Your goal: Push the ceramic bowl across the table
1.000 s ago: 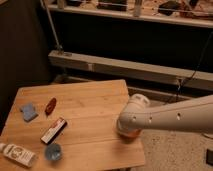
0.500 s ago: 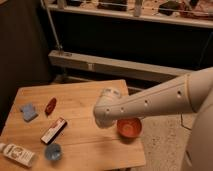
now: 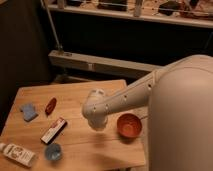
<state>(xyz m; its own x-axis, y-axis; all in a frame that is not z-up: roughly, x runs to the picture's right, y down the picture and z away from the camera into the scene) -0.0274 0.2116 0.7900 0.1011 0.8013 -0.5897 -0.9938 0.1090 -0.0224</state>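
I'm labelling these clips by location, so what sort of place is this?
Probably an indoor lab or office corner, not a home: a small wooden table of test items like a bowl beside metal railing. The gripper, shut, hangs left of the bowl.

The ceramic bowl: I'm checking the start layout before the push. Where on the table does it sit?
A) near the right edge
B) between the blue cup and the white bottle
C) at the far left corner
A: the ceramic bowl rests near the table's right edge; the shut gripper is just left of it.
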